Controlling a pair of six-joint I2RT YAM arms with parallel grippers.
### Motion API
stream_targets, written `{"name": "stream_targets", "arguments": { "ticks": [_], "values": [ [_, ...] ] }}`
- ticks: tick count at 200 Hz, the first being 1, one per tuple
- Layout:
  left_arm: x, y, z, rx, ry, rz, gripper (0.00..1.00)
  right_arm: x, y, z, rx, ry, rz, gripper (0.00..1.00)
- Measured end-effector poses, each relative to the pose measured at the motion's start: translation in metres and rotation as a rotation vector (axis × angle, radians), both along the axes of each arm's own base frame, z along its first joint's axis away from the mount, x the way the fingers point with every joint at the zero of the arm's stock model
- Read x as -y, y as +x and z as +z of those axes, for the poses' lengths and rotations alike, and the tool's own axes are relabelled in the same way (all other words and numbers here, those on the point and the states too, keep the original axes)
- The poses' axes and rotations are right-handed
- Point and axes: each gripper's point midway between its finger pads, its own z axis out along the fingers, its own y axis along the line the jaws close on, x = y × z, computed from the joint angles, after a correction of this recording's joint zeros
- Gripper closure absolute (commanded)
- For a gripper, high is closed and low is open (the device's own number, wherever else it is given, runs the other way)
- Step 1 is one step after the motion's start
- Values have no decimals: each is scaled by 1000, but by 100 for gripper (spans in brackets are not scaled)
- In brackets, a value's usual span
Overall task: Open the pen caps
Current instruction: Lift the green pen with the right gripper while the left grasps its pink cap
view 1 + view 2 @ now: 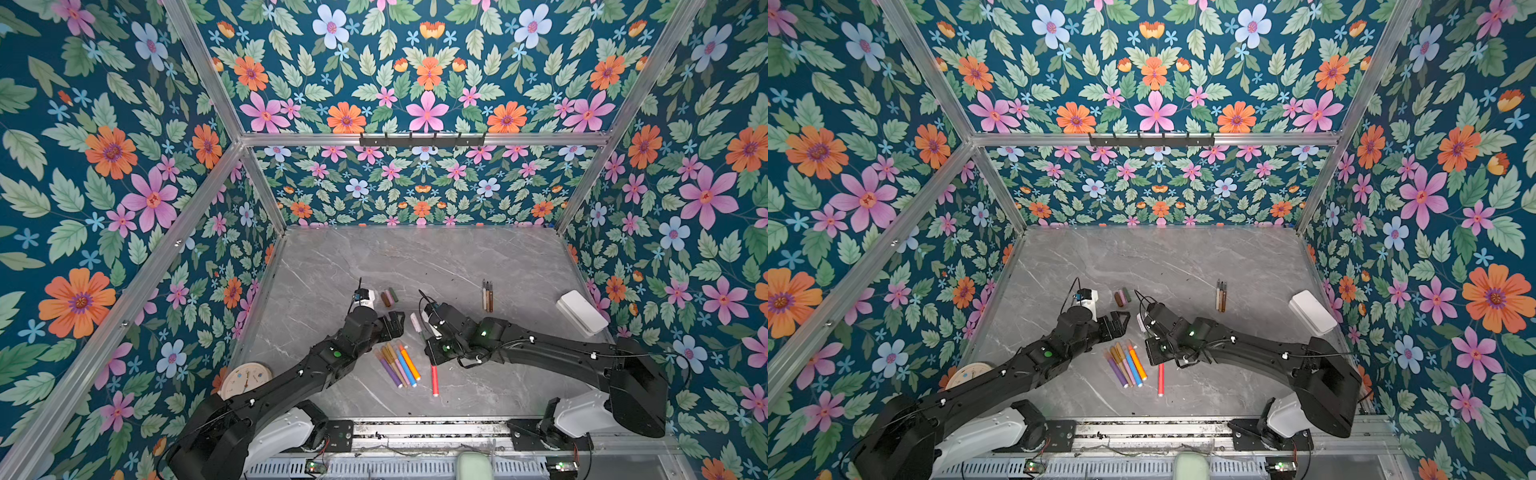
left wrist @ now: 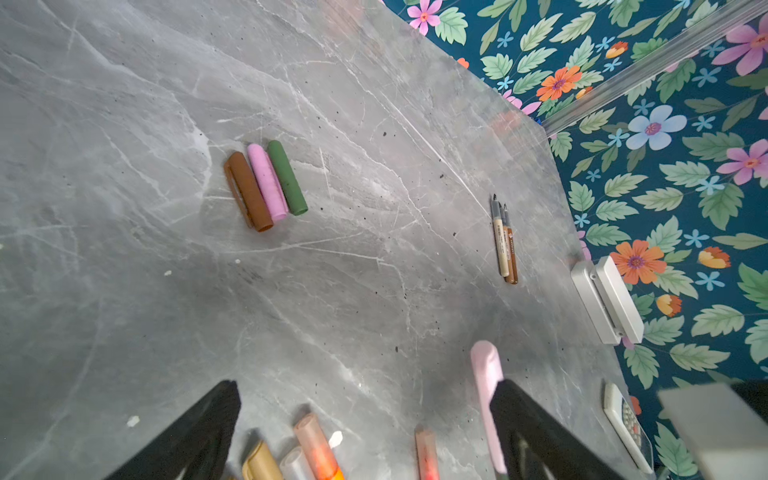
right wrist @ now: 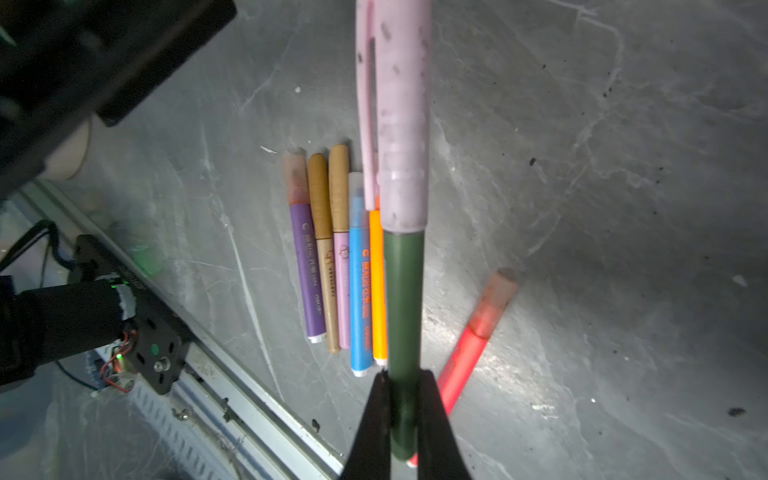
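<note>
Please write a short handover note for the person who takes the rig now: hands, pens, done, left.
Right hand shut on the green pen, its pale pink cap still on. Left hand open beside that cap, empty.
Done: three loose caps lie together; three uncapped pens lie apart from them.
To do: the held pen, the row of five capped pens, the red pen.

green pen (image 3: pixel 403 299), pale pink cap (image 3: pixel 404 104)

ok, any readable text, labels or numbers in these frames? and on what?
Nothing reads cleanly.
purple pen: barrel print, too blurred.
gold pen: dark barrel print, too blurred.
lilac pen: barrel print, too blurred.
blue pen: orange barrel print, too blurred.
clock: dial marks too small.
</note>
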Motion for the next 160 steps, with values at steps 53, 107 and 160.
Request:
{"name": "stream_targets", "arguments": {
  "ticks": [53, 107, 160],
  "values": [
    [32, -9, 22, 17, -170, -137, 19, -11, -3, 7, -15, 64, 19, 100],
    [53, -15, 33, 12, -255, -234, 33, -16, -5, 22, -7, 116, 32, 100],
    [65, -18, 28, -26, -301, -294, 64, -17, -7, 21, -12, 127, 39, 100]
  ]
}}
